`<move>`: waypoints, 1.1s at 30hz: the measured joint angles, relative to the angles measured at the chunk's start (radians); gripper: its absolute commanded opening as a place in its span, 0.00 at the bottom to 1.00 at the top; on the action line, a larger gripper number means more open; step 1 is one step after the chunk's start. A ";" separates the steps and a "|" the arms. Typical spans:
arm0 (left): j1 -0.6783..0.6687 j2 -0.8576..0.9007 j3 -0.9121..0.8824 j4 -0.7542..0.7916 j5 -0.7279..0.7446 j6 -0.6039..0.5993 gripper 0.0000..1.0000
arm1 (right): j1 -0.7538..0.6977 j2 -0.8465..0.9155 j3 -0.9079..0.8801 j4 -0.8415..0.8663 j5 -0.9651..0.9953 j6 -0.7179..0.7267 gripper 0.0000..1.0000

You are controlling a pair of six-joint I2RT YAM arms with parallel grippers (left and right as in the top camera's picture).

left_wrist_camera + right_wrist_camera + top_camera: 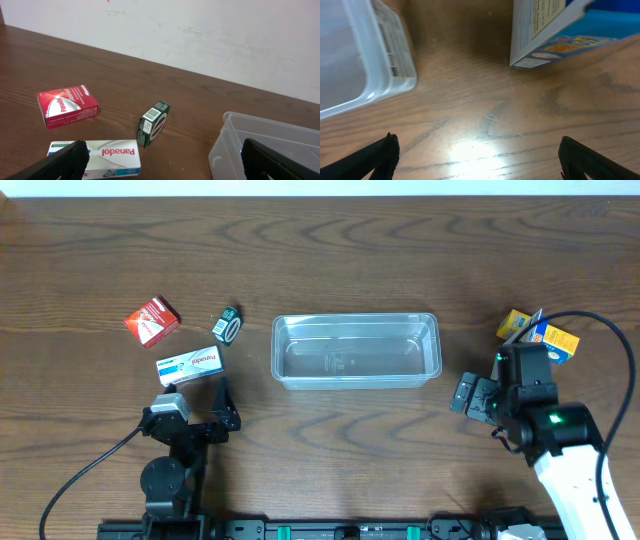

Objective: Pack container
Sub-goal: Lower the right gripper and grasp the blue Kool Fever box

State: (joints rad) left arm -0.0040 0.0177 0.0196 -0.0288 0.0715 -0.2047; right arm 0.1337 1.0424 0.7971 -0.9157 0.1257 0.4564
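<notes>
Clear plastic container (356,350) lies crosswise between arms; white box (100,155) sits just ahead of wide-open left gripper (164,154); right gripper (477,155) equally wide.

A: Obstacles, left side?
B: Three: red box (152,321), green box (228,326), white box (189,365) (close together, narrow gaps).
A: Free room?
B: Bare desk (350,440) between green box and container (356,350); wide strip in front of container.

From well above, looking straight down on the whole counter (330,440). From the left wrist, low and near, facing across toward the wall (225,30); from the right wrist, very close, tilted down. Shared with overhead: the container (356,350), left end and right corner.
</notes>
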 measured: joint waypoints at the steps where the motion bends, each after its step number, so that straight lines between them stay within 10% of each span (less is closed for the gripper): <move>1: 0.000 0.000 0.000 0.000 0.000 0.000 0.98 | 0.000 0.010 0.000 0.002 0.004 0.000 0.99; 33: 0.000 0.000 0.000 0.000 0.000 0.000 0.98 | 0.000 -0.030 0.068 0.109 0.114 -0.191 0.88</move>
State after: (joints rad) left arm -0.0040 0.0177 0.0196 -0.0288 0.0715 -0.2047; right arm 0.1337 1.0122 0.8650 -0.8070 0.2394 0.2653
